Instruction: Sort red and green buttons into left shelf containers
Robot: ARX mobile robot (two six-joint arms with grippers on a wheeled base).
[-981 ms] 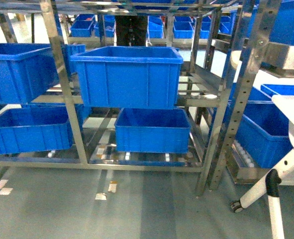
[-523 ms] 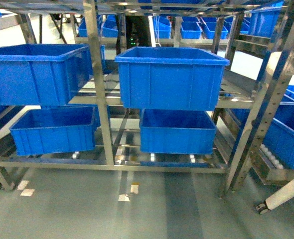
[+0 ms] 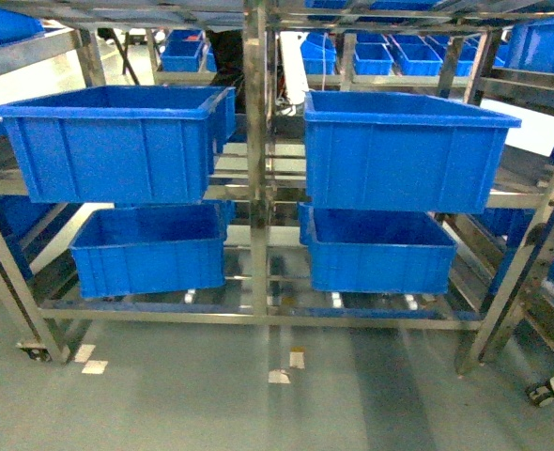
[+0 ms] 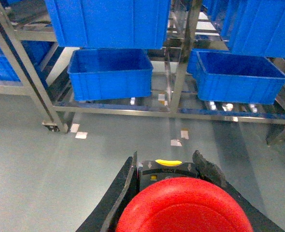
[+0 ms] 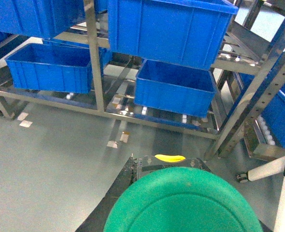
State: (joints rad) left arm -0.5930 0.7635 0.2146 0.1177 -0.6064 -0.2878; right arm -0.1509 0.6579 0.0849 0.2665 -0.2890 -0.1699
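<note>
left gripper (image 4: pixel 167 193): jaws clamped on red button (image 4: pixel 183 205) | right gripper (image 5: pixel 167 188): jaws clamped on green button (image 5: pixel 181 200) | both above floor, facing steel shelf (image 3: pixel 256 188) | blue bins (image 3: pixel 117 141) two per tier

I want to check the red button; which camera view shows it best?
The left wrist view: the red button fills the bottom of the picture, held between the fingers of the left gripper. The head view and right wrist view do not show it.

Red button (image 4: pixel 183 205) and green button (image 5: pixel 181 203) (each pincer-held); blue bins (image 3: pixel 117 141) shelved
</note>
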